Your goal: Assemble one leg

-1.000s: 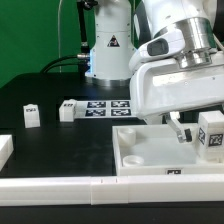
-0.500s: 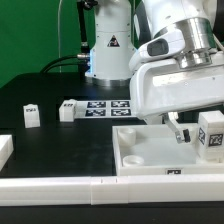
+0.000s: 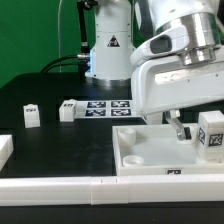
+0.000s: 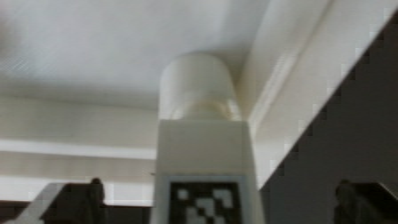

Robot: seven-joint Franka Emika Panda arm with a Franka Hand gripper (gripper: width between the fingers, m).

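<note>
Watching tray sitting at exterior view's right, arm housing hanging over its far side. Marker board lying behind on black table. Gripper hovering with fingers standing wide apart, gripping nothing. Leg standing right between fingertips in wrist view, tag facing camera, long axis running away from wrist toward rounded end. I'm judging leg centred between fingers. Two spare blocks waiting well apart at exterior view's left.
</note>
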